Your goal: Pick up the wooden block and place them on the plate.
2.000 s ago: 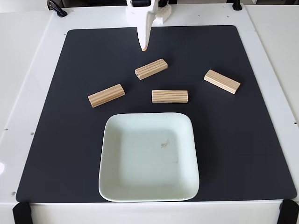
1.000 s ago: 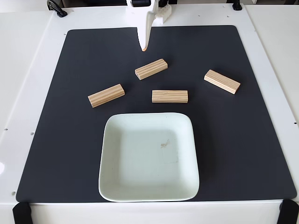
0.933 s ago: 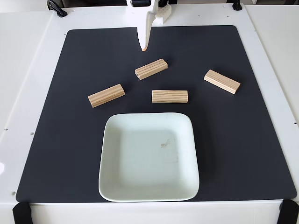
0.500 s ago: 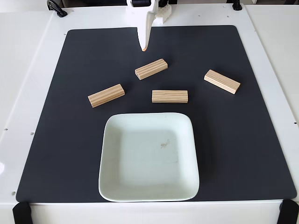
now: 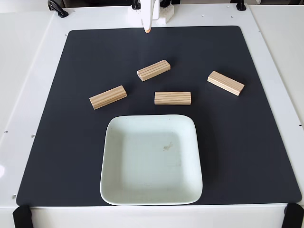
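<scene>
Several pale wooden blocks lie flat on the black mat in the fixed view: one [image 5: 153, 70] near the middle back, one [image 5: 108, 97] to the left, one [image 5: 172, 98] just behind the plate, one [image 5: 225, 83] at the right. The plate [image 5: 142, 166], mint-white and square, sits at the front centre with nothing in it but a small brown speck. My white gripper [image 5: 148, 30] hangs at the mat's back edge, its fingers together in one narrow point, holding nothing. It is well behind the nearest block.
The black mat [image 5: 61, 142] covers most of the white table [image 5: 23, 71]. Black clamps [image 5: 21, 216] sit at the table's front corners, and a dark cable [image 5: 57, 8] lies at the back left. The arm's base is at the top centre.
The gripper has lifted a little, its tip moving in the fixed view from above the mat near the back block to the mat's back edge. Blocks and plate have not moved.
</scene>
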You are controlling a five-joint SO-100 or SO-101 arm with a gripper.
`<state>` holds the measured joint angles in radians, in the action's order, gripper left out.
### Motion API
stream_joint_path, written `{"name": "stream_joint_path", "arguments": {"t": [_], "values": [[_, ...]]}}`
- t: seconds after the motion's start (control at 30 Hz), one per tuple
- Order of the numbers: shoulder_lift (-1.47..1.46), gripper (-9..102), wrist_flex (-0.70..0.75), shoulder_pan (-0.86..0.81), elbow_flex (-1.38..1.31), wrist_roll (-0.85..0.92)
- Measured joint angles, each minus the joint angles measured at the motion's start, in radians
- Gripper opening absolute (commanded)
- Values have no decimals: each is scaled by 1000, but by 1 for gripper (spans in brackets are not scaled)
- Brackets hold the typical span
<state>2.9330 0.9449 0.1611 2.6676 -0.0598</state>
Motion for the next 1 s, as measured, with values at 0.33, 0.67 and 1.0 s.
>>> {"name": "stream_joint_path", "arguments": {"t": [0.33,0.67,1.0], "values": [[-554,0,360,49,-535,506],[-890,0,379,12,-600,988],[-1020,6,528,-9,-904,1100]]}}
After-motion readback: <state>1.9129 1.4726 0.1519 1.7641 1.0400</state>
